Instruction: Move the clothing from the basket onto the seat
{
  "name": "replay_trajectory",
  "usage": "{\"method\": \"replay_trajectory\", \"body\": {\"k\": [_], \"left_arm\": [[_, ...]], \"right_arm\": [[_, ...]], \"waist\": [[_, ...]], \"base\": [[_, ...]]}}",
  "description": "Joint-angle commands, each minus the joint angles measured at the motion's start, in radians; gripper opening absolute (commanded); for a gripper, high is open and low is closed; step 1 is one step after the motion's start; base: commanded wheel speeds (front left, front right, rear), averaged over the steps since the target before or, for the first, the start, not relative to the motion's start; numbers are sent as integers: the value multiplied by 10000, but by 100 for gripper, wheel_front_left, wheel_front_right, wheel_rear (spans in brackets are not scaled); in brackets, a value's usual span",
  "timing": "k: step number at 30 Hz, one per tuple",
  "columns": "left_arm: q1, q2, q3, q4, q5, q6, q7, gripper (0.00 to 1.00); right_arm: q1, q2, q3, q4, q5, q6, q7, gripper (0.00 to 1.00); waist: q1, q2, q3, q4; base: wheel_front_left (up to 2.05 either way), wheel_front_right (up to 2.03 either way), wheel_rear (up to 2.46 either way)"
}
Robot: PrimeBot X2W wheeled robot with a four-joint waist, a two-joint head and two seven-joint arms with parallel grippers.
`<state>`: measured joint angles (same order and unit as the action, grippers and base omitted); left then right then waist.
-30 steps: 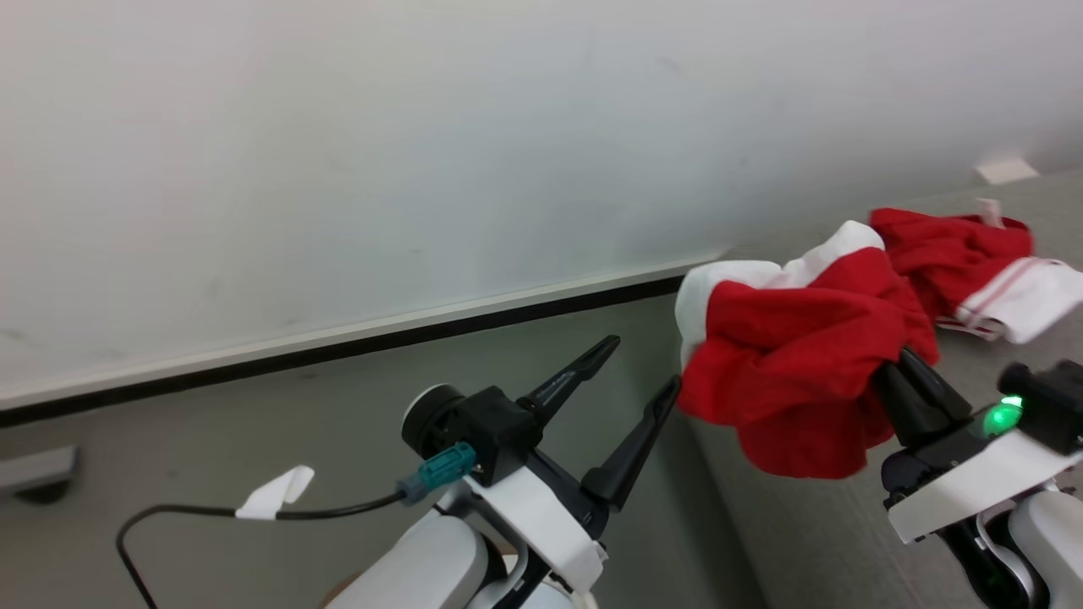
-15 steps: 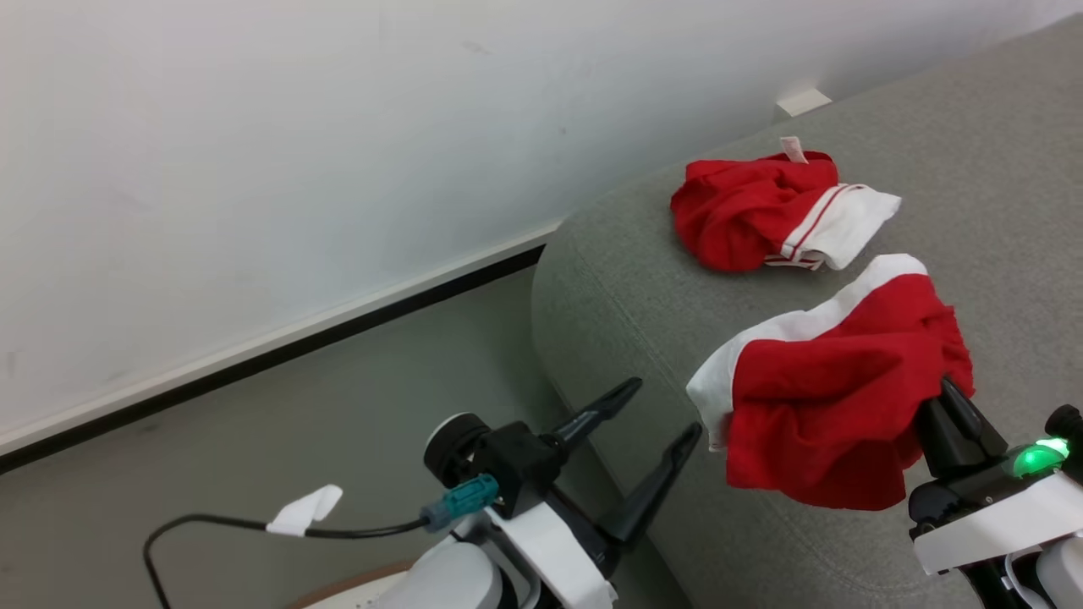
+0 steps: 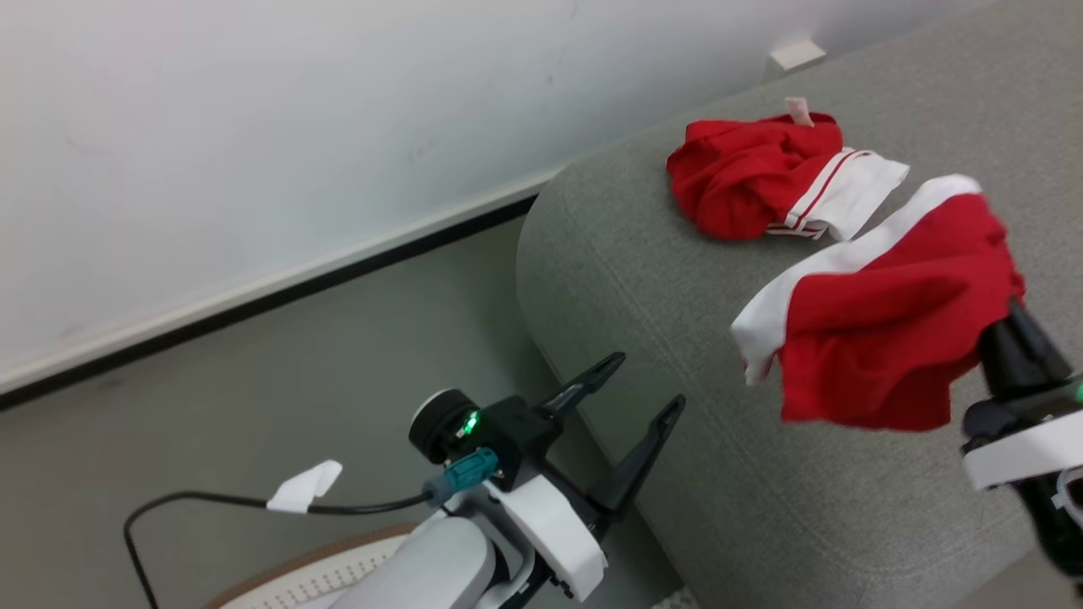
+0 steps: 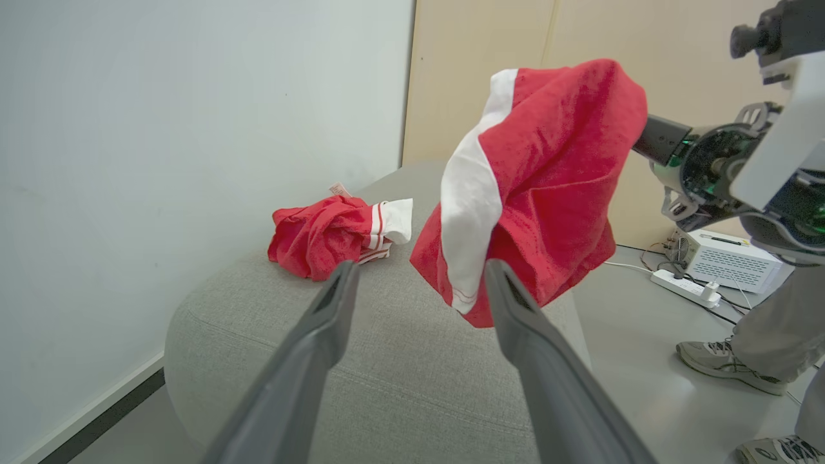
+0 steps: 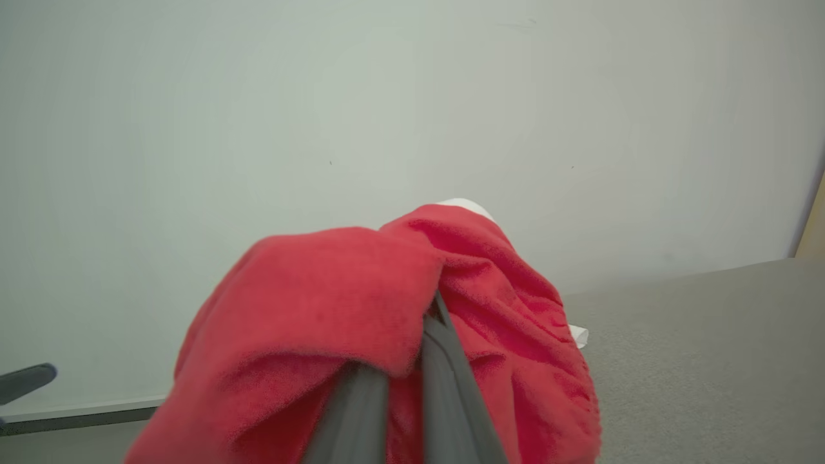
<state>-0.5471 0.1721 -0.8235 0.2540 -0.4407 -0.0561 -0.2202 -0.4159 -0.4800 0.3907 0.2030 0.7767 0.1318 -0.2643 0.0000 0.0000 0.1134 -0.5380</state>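
Note:
My right gripper (image 3: 1007, 317) is shut on a red garment with a white panel (image 3: 888, 313), which hangs in the air above the grey seat (image 3: 719, 457). The wrist views show the same held garment (image 4: 548, 187) (image 5: 361, 316) draped over my right fingers (image 5: 438, 367). A second red garment with white, striped trim (image 3: 761, 178) (image 4: 329, 235) lies crumpled on the seat near its far edge. My left gripper (image 3: 647, 389) (image 4: 416, 283) is open and empty beside the seat's rounded end. The basket (image 3: 338, 571), cream with a brown rim, peeks in at the bottom edge.
A white wall (image 3: 254, 127) with a dark baseboard runs behind the seat. A black cable with a white tag (image 3: 300, 491) trails from my left wrist. In the left wrist view a person's leg and shoe (image 4: 728, 361) stand near a power strip (image 4: 683, 287) and a white box (image 4: 728, 258).
The camera has swung, bringing the seat into view. My right gripper has carried the held garment across at about the same height, closer to the garment lying on the seat.

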Motion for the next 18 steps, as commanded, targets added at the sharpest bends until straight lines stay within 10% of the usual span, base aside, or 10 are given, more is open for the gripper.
{"method": "replay_trajectory", "body": {"k": [1,18], "left_arm": [[-214,86,-48,-102,131,3,116,100],[-1638,698,-71,-921,694,43,1159,100]], "right_arm": [[-376,-222,-152,408,54,-23,3,0],[-2784,-810,-2055,4893,150,-23,0,0]], "waist": [[0,0,537,153],[0,0,4211,1703]], "base": [[0,0,0],[0,0,0]]}}
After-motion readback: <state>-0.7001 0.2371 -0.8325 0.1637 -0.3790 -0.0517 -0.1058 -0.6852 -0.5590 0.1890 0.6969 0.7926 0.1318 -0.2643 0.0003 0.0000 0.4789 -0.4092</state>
